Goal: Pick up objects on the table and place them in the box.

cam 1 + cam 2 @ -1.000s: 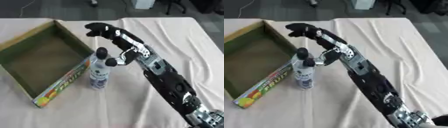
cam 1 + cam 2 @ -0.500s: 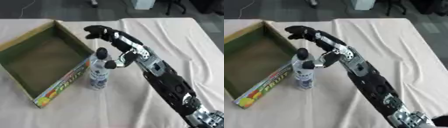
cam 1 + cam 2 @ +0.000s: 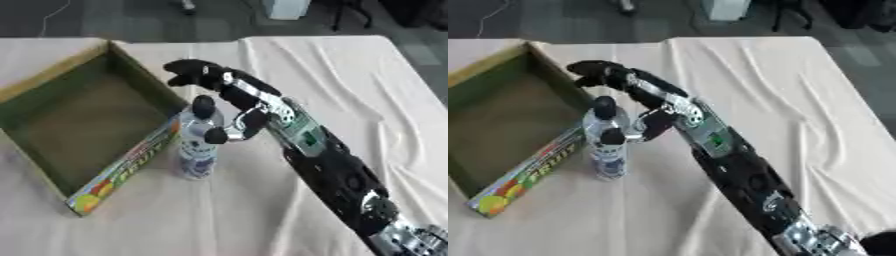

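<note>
While the right robot hand has lowered its open fingers closer around the bottle, it stands ungrasped just beside the box, so picking remains.

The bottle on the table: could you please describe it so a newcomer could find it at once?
Find the open cardboard box on the cloth-covered table. Just outside its right wall stands the bottle, upright, clear, with a dark cap and printed label. The right hand is open around its top, and nothing else stands upright there.
</note>
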Robot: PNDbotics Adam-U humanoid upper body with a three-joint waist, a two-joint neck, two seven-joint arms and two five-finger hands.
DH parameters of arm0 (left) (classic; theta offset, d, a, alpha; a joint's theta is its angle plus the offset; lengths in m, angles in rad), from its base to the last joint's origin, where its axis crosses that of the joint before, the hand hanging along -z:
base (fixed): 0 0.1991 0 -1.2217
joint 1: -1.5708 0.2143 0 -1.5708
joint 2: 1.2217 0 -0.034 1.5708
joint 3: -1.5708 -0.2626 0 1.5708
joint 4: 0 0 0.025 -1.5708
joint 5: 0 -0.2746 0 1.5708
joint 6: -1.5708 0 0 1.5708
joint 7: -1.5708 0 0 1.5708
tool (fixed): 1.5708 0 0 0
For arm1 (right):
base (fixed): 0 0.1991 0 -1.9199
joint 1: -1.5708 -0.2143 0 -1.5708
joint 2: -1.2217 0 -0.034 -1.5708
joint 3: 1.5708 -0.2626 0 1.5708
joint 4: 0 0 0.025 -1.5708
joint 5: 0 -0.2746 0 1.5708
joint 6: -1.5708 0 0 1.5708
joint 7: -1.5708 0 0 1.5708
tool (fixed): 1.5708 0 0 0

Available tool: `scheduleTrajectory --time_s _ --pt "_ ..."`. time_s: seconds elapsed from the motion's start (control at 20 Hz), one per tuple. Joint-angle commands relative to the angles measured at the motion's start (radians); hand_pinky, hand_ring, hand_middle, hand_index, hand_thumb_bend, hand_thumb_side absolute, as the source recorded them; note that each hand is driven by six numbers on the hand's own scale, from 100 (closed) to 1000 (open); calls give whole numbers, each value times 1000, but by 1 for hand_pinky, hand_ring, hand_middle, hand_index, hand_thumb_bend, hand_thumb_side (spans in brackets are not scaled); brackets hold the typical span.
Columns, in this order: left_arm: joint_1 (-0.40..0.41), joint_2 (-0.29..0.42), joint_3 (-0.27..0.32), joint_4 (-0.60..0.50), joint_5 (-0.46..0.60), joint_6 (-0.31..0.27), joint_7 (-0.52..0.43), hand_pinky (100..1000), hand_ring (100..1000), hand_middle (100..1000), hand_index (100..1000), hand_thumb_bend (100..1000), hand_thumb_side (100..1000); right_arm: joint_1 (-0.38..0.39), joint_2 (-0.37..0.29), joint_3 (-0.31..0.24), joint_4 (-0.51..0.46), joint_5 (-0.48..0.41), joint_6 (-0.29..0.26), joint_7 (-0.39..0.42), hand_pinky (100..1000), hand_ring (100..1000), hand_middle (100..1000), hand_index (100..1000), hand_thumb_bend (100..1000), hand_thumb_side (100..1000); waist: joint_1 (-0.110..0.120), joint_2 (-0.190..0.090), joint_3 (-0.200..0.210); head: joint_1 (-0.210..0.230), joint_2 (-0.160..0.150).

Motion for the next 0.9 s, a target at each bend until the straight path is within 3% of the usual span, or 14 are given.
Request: scheduleTrajectory --time_s 0.05,0.9 --pt "-8 24 11 -11 5 -8 4 701 739 856 855 161 1000 -4 -5 2 -6 11 -178 186 931 882 953 952 681 463 11 -15 -1 -7 -1" --pt "-7 25 12 -11 6 -9 3 701 739 856 855 161 1000 5 -5 10 16 28 -187 196 926 882 952 951 673 461 11 -17 0 -12 -1"
